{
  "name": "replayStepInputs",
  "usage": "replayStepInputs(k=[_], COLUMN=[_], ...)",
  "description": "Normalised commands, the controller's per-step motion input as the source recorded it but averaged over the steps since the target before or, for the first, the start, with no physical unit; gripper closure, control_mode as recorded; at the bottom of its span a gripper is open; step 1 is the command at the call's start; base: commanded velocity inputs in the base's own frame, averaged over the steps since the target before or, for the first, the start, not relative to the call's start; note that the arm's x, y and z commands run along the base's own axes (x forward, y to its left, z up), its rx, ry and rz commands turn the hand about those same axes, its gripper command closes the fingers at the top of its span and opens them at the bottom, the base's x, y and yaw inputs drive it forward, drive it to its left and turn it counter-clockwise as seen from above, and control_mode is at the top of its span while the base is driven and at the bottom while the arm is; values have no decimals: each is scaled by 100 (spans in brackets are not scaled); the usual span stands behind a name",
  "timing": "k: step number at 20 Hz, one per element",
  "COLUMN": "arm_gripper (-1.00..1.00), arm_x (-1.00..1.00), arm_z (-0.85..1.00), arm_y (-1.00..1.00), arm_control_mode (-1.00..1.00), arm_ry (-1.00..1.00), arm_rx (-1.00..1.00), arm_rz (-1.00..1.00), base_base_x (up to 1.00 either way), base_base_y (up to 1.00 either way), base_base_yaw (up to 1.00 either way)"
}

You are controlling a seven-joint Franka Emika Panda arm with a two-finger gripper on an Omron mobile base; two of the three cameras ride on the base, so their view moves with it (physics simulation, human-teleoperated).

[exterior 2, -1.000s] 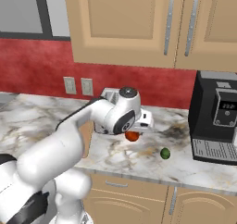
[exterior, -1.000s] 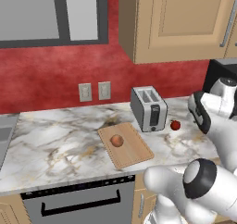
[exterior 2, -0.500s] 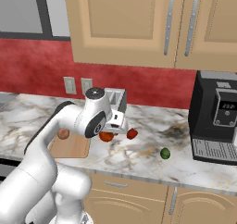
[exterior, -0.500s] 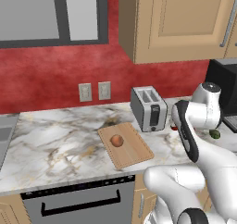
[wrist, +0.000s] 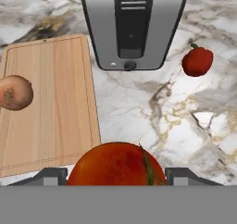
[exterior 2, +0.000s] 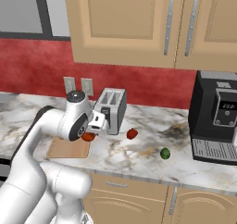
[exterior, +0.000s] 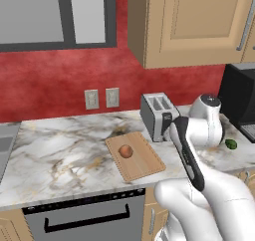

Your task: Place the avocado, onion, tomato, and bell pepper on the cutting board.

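The tomato point(wrist: 116, 165), clamped in the gripper point(exterior 2: 95, 128), has been swung from beside the bell pepper point(exterior 2: 132, 133) toward the cutting board point(wrist: 46, 107), where the onion point(wrist: 15, 92) lies at 9 o'clock.

kitchen | marble counter point(exterior: 60, 150) | toaster point(exterior 2: 112, 108) | coffee machine point(exterior 2: 217, 119) | wood cabinets point(exterior 2: 139, 28)

marble counter point(exterior: 60, 150) bears cutting board point(exterior: 134, 156), toaster point(exterior: 158, 116), bell pepper point(exterior 2: 132, 133), avocado point(exterior 2: 165, 153); coffee machine point(exterior 2: 217, 118)
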Motion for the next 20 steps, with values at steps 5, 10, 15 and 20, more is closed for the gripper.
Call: replayStepInputs(k=[5, 10, 15, 20], arm_gripper=[100, 100, 100, 100], arm_x=[15, 44, 40, 27], arm_z=[0, 0, 0, -7], arm_y=[47, 37, 30, 27], arm_control_mode=[-100, -100, -100, -100], arm_ry=[-1, 0, 0, 0], arm_rx=[0, 0, 0, 0], arm_rz=[8, 7, 5, 2], base_base_x=[0, 0, 0, 0], base_base_y=[0, 0, 0, 0], base_base_yaw=[0, 0, 0, 0])
